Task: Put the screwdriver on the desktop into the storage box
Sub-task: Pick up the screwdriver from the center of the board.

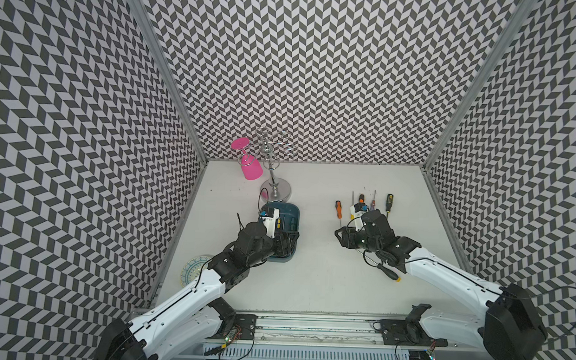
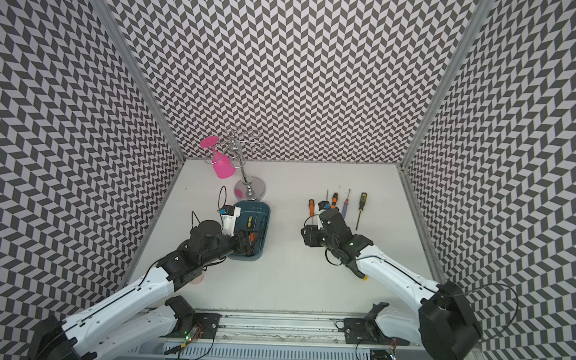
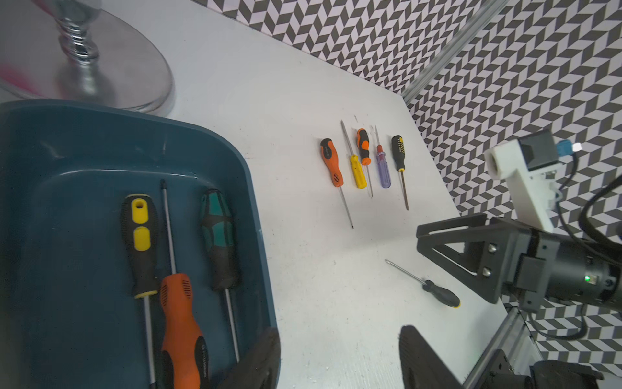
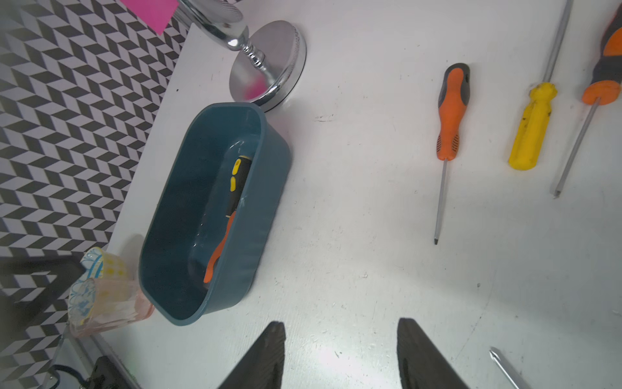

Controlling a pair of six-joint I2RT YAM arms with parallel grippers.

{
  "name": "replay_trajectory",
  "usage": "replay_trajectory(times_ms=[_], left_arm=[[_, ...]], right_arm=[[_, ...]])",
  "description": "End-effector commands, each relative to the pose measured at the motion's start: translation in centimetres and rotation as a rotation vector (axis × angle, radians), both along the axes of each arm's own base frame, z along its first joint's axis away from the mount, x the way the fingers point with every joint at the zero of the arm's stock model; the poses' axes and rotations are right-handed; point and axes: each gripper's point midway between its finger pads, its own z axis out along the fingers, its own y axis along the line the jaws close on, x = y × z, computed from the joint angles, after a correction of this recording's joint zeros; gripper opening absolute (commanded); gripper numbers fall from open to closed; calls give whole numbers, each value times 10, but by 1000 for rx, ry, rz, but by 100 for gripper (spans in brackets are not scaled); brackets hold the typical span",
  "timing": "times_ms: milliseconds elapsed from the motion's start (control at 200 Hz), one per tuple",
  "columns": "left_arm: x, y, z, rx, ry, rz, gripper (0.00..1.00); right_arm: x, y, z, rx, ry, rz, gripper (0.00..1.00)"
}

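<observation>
**Beside the right end effector, a screwdriver waits**

On the worktop (image 1: 310, 270), the small black screwdriver (image 1: 388, 273) lies just front of the right end effector (image 4: 341, 328) and partly under that arm. Its long axis slants, with the tip turned toward the storage box (image 1: 292, 217) side. The right arm is nearer. Both end effectors are spread and empty, and the left end effector (image 3: 340, 331) hangs over the box. The tool has a slim steel shaft, a black handle and a yellow cap.
</observation>
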Motion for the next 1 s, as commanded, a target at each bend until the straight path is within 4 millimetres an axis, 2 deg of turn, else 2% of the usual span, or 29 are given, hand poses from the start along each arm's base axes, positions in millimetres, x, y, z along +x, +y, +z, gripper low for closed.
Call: replay_trajectory(times_ms=[0, 75, 100, 130, 626, 996], left_arm=[[-3, -12, 4, -49, -10, -36, 60], [-5, -17, 3, -54, -9, -45, 60], [-6, -18, 3, -55, -9, -48, 60], [-7, -20, 2, -55, -10, -53, 60], [-12, -35, -1, -49, 1, -63, 61], [-16, -33, -3, -53, 8, -52, 61]], right_arm=[[18, -3, 11, -14, -34, -31, 57], [25, -5, 9, -23, -31, -42, 58], [28, -5, 9, -22, -30, -47, 68], [30, -6, 8, -23, -29, -50, 69], [78, -11, -6, -64, -6, -109, 68], [118, -14, -18, -116, 12, -154, 66]])
